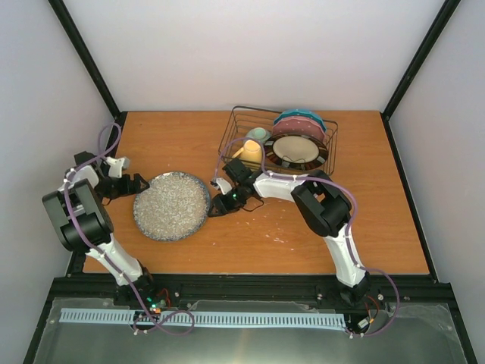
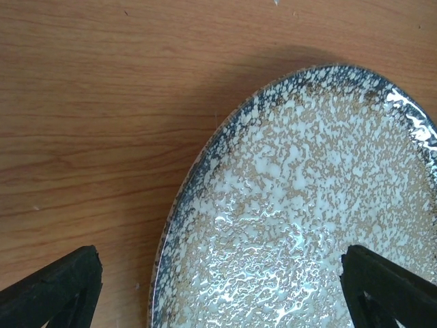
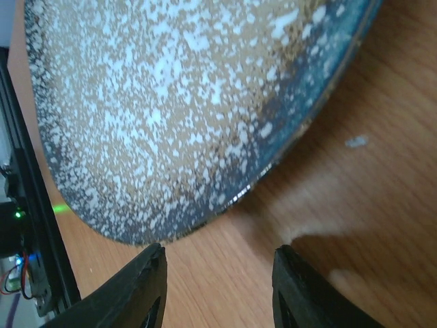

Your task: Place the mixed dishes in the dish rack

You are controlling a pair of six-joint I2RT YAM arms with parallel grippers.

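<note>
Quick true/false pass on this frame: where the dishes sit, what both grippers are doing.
1. The grey speckled plate lies flat on the table, outside the dish rack. True.
2. The yellow mug stands on the table beside the rack. False: it is inside the rack.
3. The left gripper is shut on the speckled plate. False: its jaws are wide open at the plate's rim.
4. The dark-rimmed cream plate is in the rack. True.
5. The right gripper holds the pink plate. False: it is open and empty at the speckled plate's edge; the pink plate is in the rack.
</note>
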